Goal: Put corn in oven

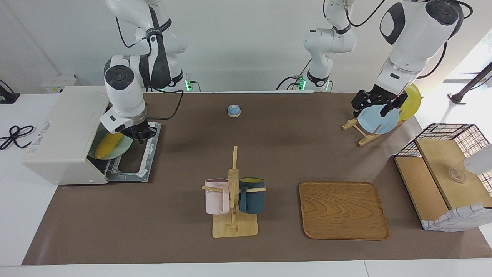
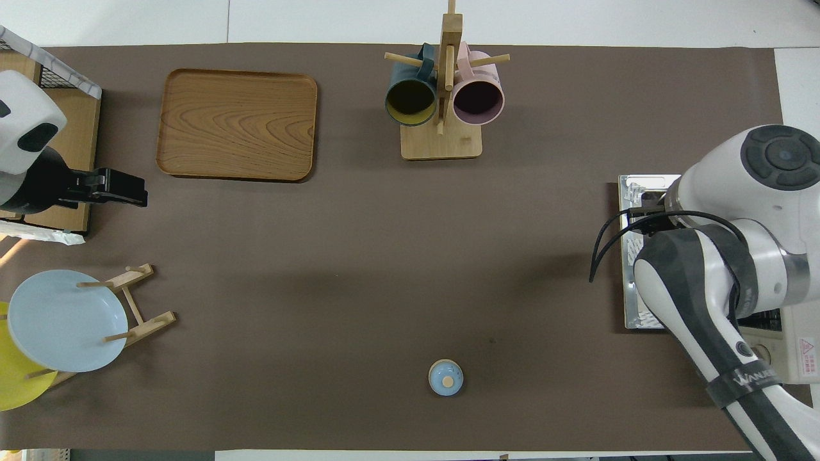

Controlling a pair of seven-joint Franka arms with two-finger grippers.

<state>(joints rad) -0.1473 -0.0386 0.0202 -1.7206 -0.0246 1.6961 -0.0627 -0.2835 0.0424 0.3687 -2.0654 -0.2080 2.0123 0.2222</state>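
Note:
The off-white oven point(image 1: 65, 130) stands at the right arm's end of the table, its door point(image 1: 134, 165) dropped open and lying flat. The yellow corn point(image 1: 107, 145) lies on a pale green plate point(image 1: 125, 149) in the oven's mouth, partly inside. My right gripper point(image 1: 141, 133) is at the plate's rim, over the open door. In the overhead view the right arm hides the corn, the plate and the gripper; only the door point(image 2: 640, 192) and a corner of the oven point(image 2: 801, 346) show. My left gripper point(image 1: 378, 104) waits in the air between the plate rack and the wooden tray; it also shows in the overhead view point(image 2: 122, 189).
A wooden rack point(image 1: 363, 132) holds a blue plate point(image 1: 378, 119) and a yellow plate point(image 1: 411, 100). A mug tree point(image 1: 233, 192) with a pink and a dark blue mug, a wooden tray point(image 1: 342, 209), a small blue bell point(image 1: 233, 110) and a wire basket shelf point(image 1: 446, 177) stand on the brown mat.

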